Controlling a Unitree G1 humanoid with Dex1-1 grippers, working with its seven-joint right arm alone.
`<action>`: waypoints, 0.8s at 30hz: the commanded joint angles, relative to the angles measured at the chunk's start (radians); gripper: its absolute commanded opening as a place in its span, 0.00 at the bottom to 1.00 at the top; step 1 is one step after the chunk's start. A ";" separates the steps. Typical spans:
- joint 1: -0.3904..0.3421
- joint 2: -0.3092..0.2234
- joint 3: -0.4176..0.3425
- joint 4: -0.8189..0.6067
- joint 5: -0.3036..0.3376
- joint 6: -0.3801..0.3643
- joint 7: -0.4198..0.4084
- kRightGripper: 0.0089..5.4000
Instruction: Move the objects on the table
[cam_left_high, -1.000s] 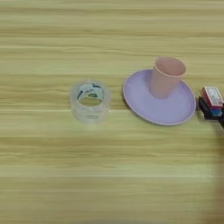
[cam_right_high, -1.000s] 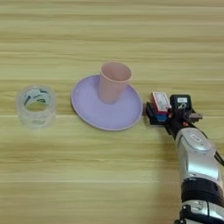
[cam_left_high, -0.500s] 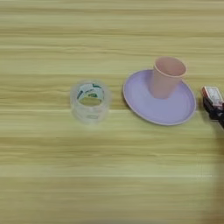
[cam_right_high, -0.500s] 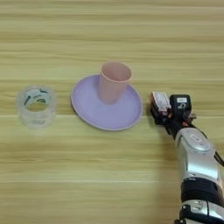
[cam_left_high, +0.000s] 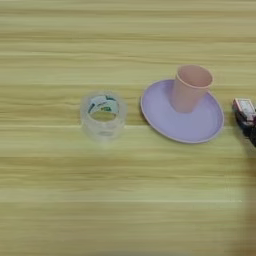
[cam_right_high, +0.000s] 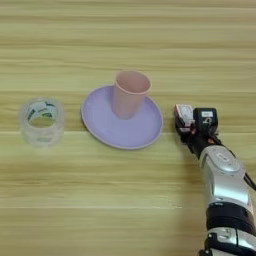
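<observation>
1. I take the lilac plate (cam_right_high: 122, 127) as my landmark. It lies flat on the wooden table (cam_right_high: 125, 45), about mid-table.
2. The pink cup (cam_right_high: 129, 94) stands upright on the plate, on its far half, mouth open to the top.
3. My right gripper (cam_right_high: 192, 131) sits just beside the plate's right rim, with my silver forearm running back toward the near right corner.
4. The small red-and-white box (cam_right_high: 184, 115) is at my fingertips, right of the plate and apart from its rim. My black fingers look closed around it, pinching it, though the box hides part of the contact, so I read that as likely, not certain.
5. Whether the box rests on the wood or is lifted off it I cannot tell.
6. A clear roll of tape (cam_right_high: 42, 121) lies flat well to the left of the plate, untouched by me.
7. My judgement of progress: the cup already sits on the plate, and the box is in hand but not yet set anywhere. The box and the tape are what may be left to move.
</observation>
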 joint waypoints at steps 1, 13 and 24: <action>-0.072 -0.049 -0.007 -0.040 0.013 -0.027 -0.002 0.39; -0.059 -0.087 -0.047 -0.099 0.029 -0.024 -0.018 0.39; -0.069 -0.135 -0.079 0.010 0.025 -0.047 -0.031 0.39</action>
